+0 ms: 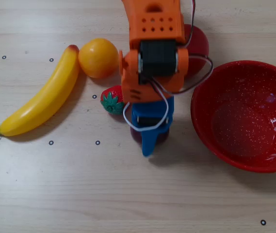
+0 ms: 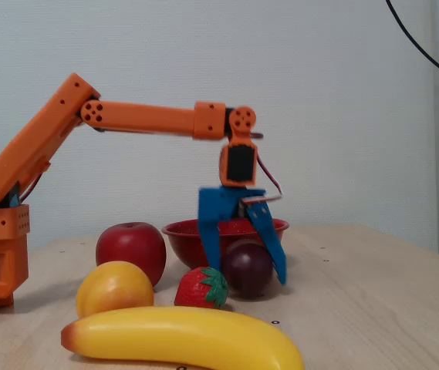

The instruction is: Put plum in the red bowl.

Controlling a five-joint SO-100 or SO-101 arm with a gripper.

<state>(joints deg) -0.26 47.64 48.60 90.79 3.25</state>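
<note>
– Where's the gripper rn?

– Blue two-finger gripper (image 2: 244, 270) on the orange arm (image 2: 150, 119) hangs pointing down over the pale wood-grain table (image 1: 128, 194). Fingers spread wide, one either side of the small glossy dark maroon plum (image 2: 248, 267) in the fixed view. Can't tell if the pads touch it; it isn't pinched.

– And the plum itself?

– On the table, right btwn the fingers. From overhead it's mostly hidden under the blue gripper (image 1: 147, 133), only a dark edge of the plum (image 1: 135, 135) peeking out.

– The bowl?

– Big glossy red bowl w/ white speckles (image 1: 247, 116) sits near the gripper, to its right in the overhead view, not touching. In the fixed view the bowl (image 2: 180, 231) shows behind the fingers.

– Other stuff around?

– Small red strawberry w/ green leaves (image 1: 112, 99) just beside the gripper on its left, overhead. Past that, a round orange fruit (image 1: 98, 58) touching the tip of a long yellow banana (image 1: 40, 99). Larger red apple (image 1: 198, 46) partly under the arm, up-right of the gripper in the overhead view.
</note>
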